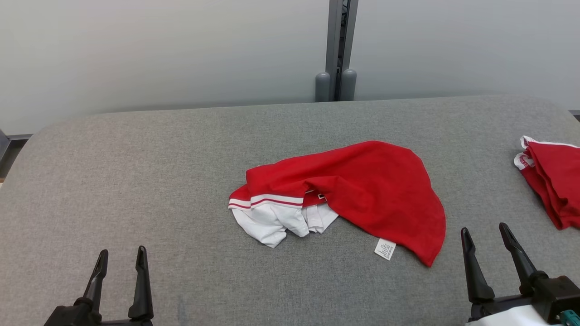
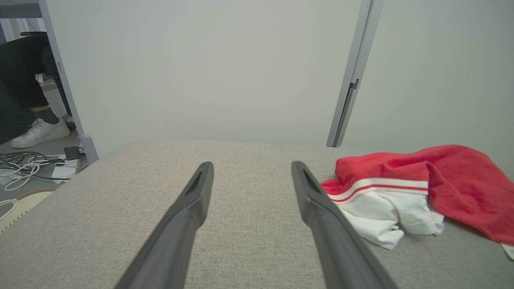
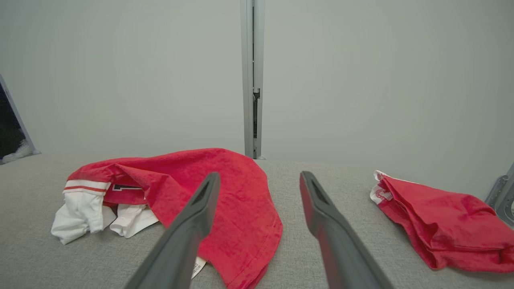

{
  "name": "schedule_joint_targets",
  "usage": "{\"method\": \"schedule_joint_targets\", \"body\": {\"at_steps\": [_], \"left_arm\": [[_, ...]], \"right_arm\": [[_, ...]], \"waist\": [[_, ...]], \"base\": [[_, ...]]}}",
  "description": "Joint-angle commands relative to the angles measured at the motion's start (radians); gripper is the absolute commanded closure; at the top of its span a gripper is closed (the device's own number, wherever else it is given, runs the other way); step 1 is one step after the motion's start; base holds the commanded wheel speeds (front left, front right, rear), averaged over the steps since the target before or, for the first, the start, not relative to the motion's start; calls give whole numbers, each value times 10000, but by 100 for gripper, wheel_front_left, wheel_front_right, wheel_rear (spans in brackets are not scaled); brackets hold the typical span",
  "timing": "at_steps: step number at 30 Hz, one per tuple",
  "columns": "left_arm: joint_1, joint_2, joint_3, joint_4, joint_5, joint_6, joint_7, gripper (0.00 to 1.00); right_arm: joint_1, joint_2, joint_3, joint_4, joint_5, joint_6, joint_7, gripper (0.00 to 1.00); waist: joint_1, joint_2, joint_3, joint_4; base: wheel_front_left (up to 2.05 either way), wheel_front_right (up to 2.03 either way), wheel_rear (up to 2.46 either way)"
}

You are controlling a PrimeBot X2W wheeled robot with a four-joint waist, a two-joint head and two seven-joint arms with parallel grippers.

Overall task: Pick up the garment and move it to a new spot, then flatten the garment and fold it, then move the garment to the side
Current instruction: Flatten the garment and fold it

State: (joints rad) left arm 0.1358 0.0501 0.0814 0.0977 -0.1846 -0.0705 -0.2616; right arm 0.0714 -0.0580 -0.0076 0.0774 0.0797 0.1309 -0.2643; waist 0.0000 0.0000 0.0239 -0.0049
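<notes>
Garment print mostly out of sight

On my head camera my left tool shows at seven o'clock. It has two long black fingers, narrow and pointed at the tip, each swelling to a rounded collar where it meets a black base block. My right tool, at five o'clock, is built the same way, with its fingers seated in a boxy black housing. Below that housing I see a white forearm shell and a small teal connector in the corner. Through the wrist cameras the fingers look matte dark grey, each with a shallow slot recessed into its inner face near the tip.
</notes>
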Motion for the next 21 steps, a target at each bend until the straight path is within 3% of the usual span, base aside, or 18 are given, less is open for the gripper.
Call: {"method": "schedule_joint_targets", "body": {"at_steps": [1,11,16,21], "left_arm": [[-4,22,24,-54,-42,11,-46,0],[-435,16,-832,369,-597,31,-42,0],[-1533,38,-2383,2485,-1065,91,365,0],[-2795,36,-3571,3942,-2400,230,745,0]], "right_arm": [[-15,5,-26,-56,46,-3,-1,0],[-246,34,-51,-38,55,-3,-1,0],[-484,39,79,29,84,-3,-2,0],[-636,49,156,87,176,-3,-1,0]], "waist": [[0,0,10,-19],[0,0,233,-101],[0,0,468,-343],[0,0,704,-660]], "base": [[0,0,0],[0,0,0],[0,0,0],[0,0,0]]}}
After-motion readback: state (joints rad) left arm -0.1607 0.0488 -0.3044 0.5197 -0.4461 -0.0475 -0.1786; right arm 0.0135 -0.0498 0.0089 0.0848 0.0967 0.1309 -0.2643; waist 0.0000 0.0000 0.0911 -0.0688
